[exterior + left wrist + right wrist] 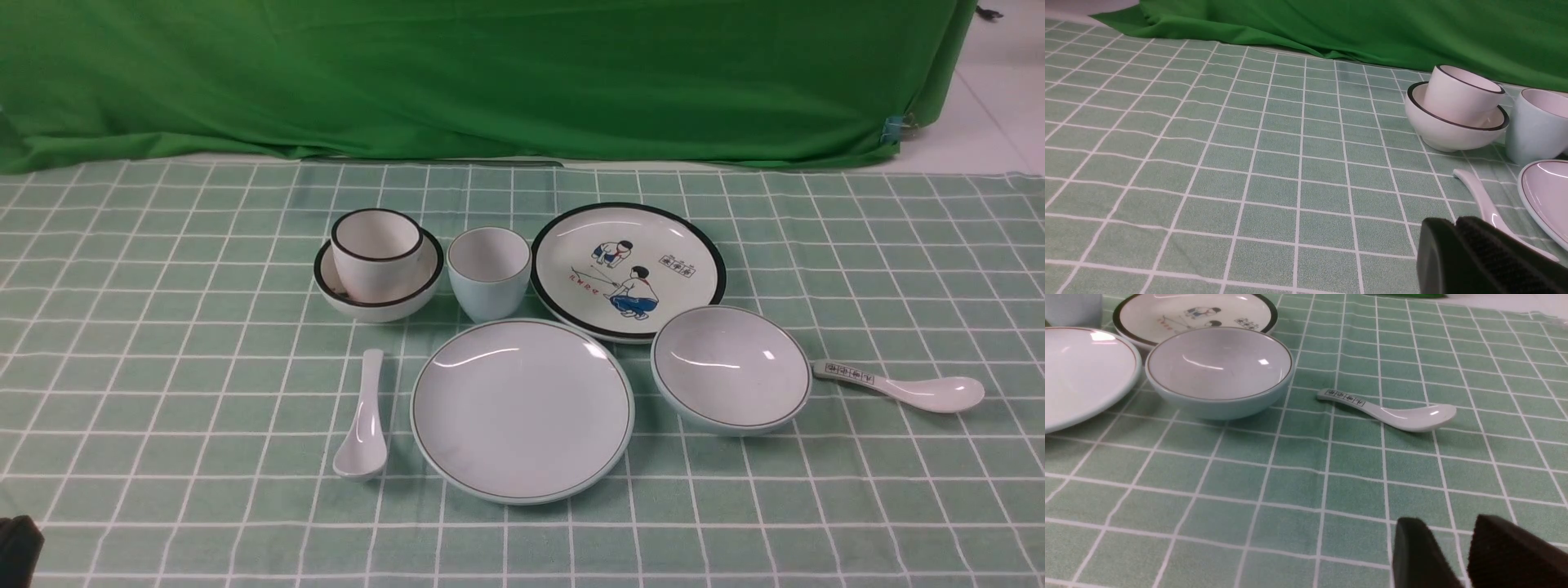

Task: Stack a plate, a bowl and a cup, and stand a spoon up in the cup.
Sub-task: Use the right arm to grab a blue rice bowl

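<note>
On the checked surface point(163, 408) sit two plates, two bowls, two cups and two spoons. Beside the plain plate point(522, 408), the plain spoon point(363, 425) lies just left, the thin-rimmed bowl point(731, 367) just right, the pale blue cup point(488, 273) just behind. The left gripper point(1455, 222) is clenched on nothing; the right gripper point(1449, 522) hangs half-open, touching nothing.

Plate point(522, 408) centre; bowl point(731, 367) at its right, spoon point(363, 416) at its left, cup point(488, 272) behind; all unstacked.
</note>
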### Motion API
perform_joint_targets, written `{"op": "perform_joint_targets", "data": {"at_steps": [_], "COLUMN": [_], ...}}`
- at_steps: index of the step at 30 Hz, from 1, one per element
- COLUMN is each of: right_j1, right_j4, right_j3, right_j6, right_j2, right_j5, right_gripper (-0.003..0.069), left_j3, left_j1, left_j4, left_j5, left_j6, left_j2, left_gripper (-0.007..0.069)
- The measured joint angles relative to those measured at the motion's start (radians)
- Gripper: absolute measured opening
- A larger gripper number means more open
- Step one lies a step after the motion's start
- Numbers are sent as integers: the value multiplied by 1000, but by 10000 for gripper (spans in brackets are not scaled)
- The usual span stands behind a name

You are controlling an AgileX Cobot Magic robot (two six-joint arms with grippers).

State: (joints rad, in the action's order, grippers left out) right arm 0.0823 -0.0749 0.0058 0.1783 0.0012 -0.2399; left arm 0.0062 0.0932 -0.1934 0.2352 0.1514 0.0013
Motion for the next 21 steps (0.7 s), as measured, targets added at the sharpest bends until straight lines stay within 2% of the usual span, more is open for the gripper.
{"op": "perform_joint_targets", "data": {"at_steps": [4, 6, 7, 8, 12, 14, 16, 17, 18, 21], "right_j1": [0, 0, 0, 0, 0, 0, 0, 0, 0, 0], "right_j4": [0, 0, 0, 0, 0, 0, 0, 0, 0, 0], "right_j3": [0, 0, 0, 0, 0, 0, 0, 0, 0, 0], "right_j6": [0, 0, 0, 0, 0, 0, 0, 0, 0, 0], "right_j2": [0, 0, 0, 0, 0, -1, 0, 0, 0, -1], "right_j5": [0, 0, 0, 0, 0, 0, 0, 0, 0, 0], "right_gripper": [242, 242, 242, 242, 242, 242, 242, 242, 242, 242], "left_j3": [0, 0, 0, 0, 0, -2, -21, -82, -99, -254], "left_j1": [0, 0, 0, 0, 0, 0, -2, -11, -15, -57], "left_j4": [-49, -217, -217, -332, -460, -455, -428, -347, -325, -190], "left_j5": [-71, -164, -171, -235, -369, -405, -361, -277, -257, -99], "left_j6": [-11, -80, -80, -132, -190, -215, -224, -229, -227, -151], "left_j2": [0, 0, 0, 0, 0, 0, 0, 4, 10, 117], "left_gripper": [17, 17, 17, 17, 17, 17, 17, 17, 17, 17]}}
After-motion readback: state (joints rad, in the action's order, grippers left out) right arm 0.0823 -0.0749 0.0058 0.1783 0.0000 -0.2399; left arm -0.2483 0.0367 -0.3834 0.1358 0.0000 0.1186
